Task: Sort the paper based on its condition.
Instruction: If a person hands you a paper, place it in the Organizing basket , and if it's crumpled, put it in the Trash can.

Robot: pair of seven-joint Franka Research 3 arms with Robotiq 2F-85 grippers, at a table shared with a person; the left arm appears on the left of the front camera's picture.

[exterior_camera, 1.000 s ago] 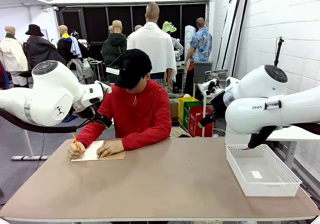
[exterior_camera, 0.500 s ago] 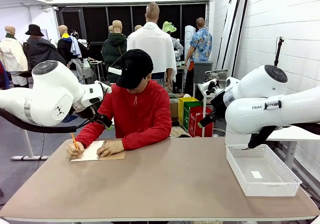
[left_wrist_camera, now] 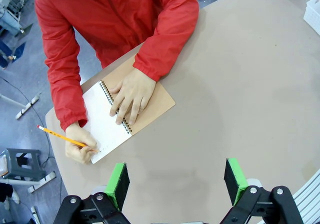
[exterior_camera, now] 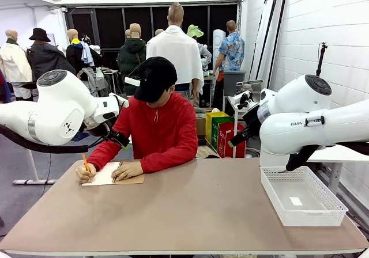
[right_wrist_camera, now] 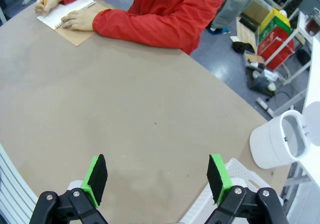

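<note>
The paper as loose sheets is out of view. A person in a red top writes with a yellow pencil (left_wrist_camera: 62,136) on the white page of a spiral notebook (left_wrist_camera: 107,121) with a brown card cover, at the table's far left (exterior_camera: 109,174). Their other hand lies flat on the binding. My left gripper (left_wrist_camera: 175,181) hangs open high above the table, nearer me than the notebook, with nothing between its green pads. Over the middle of the table my right gripper (right_wrist_camera: 157,179) is also open and holds nothing, far from the notebook (right_wrist_camera: 67,11).
A white mesh basket (exterior_camera: 300,197) stands at the table's right edge, with a small white patch on its floor. A white open-topped container sits beside it. Red and green boxes (exterior_camera: 222,134) stand on the floor beyond the table.
The person's pencil hand has crept slightly to the left across the page. Neither arm has moved.
</note>
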